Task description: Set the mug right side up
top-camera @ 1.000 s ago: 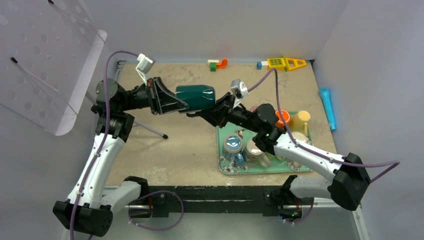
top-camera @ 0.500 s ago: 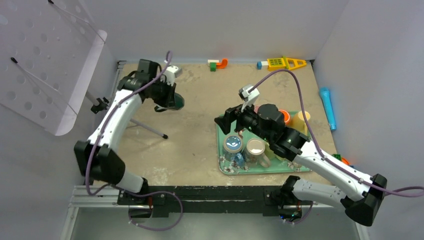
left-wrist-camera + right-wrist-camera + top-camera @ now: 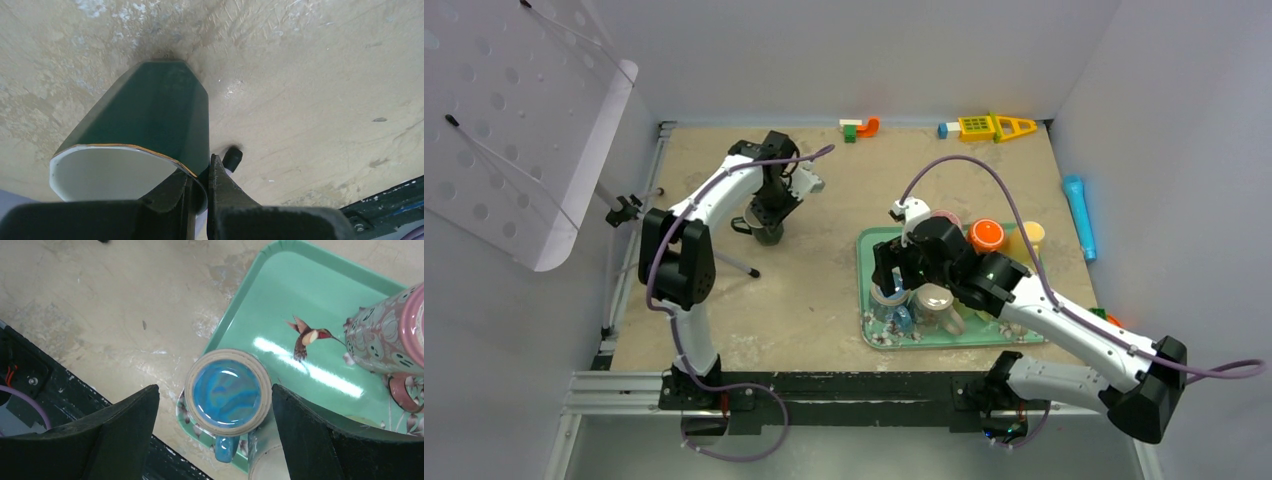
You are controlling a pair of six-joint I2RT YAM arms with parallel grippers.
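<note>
A dark green mug (image 3: 768, 233) with a white inside stands on the table at the back left, its gold-edged rim up towards the left wrist camera (image 3: 150, 130). My left gripper (image 3: 771, 212) is shut on the mug's rim wall (image 3: 202, 172), one finger inside and one outside. My right gripper (image 3: 891, 277) is open above the near-left corner of the green tray (image 3: 984, 338). It straddles a blue mug (image 3: 227, 392) that shows a blue disc inside a tan ring, handle towards the tray's near edge; the fingers (image 3: 125, 425) do not touch it.
The tray (image 3: 300, 300) also holds a pink patterned mug (image 3: 385, 335), a pale mug (image 3: 935, 298), an orange cup (image 3: 987, 235) and a yellow cup (image 3: 1027, 238). A blue tube (image 3: 1077, 215) lies at the right wall. Toys (image 3: 986, 126) sit along the back. A perforated panel (image 3: 514, 120) stands on the left.
The green mug, held sideways in mid-air between both grippers, was released by the right gripper. The left arm carried it down to the table at the back left. The right gripper moved over the tray.
</note>
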